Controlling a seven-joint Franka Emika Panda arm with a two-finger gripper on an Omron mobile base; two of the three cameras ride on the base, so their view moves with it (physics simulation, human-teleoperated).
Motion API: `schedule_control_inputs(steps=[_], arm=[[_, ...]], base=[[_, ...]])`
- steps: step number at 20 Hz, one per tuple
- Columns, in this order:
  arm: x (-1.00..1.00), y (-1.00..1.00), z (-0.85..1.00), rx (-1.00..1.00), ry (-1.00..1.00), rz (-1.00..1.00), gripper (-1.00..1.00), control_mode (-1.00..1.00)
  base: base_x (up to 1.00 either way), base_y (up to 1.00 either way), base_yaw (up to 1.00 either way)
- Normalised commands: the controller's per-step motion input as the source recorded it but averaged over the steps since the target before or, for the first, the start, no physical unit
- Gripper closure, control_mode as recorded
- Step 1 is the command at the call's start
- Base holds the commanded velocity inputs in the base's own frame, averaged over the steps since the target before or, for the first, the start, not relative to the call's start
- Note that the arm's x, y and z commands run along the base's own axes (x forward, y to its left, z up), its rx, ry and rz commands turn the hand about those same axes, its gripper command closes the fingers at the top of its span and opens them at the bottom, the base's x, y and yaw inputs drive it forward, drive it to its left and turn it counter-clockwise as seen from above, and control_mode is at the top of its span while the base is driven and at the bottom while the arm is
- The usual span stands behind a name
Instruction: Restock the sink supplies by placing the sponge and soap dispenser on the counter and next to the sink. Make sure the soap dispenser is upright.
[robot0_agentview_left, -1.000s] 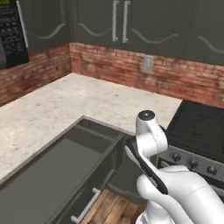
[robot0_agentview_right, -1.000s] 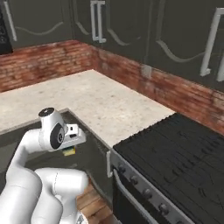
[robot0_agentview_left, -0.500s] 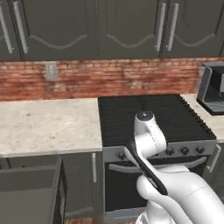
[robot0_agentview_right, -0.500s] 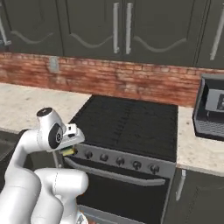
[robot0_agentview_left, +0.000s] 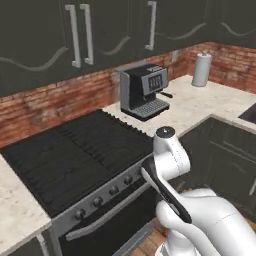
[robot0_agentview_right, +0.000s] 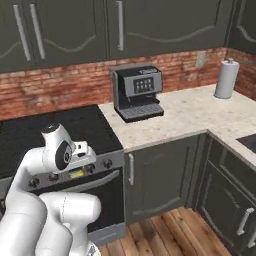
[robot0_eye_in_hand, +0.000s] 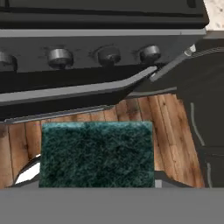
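While the claw (robot0_eye_in_hand: 96, 186) is closed on it, the sponge (robot0_eye_in_hand: 96, 154) shows a dark green, fibrous scrub face, with no readable writing anywhere.

The surface (robot0_agentview_right: 200, 117) is beige speckled stone over dark cabinets, running right from the black stove (robot0_agentview_left: 70, 150) and turning a corner along the brick wall. On it stand a coffee machine (robot0_agentview_right: 136, 92), just beside the stove, and a paper towel roll (robot0_agentview_right: 226, 79) far right. Wooden floor (robot0_agentview_right: 175, 235) lies below.
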Motion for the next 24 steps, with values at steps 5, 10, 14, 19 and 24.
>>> schedule_control_inputs(steps=[5, 10, 14, 19, 24], arm=[[0.00, 0.00, 0.00, 0.00, 0.00, 0.00, 1.00, 1.00], [0.00, 0.00, 0.00, 0.00, 0.00, 0.00, 1.00, 1.00], [0.00, 0.00, 0.00, 0.00, 0.00, 0.00, 1.00, 1.00], [0.00, 0.00, 0.00, 0.00, 0.00, 0.00, 1.00, 1.00], [0.00, 0.00, 0.00, 0.00, 0.00, 0.00, 1.00, 1.00]], base=[[0.00, -0.06, -1.00], [0.26, -0.04, -0.92], [0.76, -0.07, -0.73], [0.99, -0.21, -0.51], [0.97, -0.27, -0.27]])
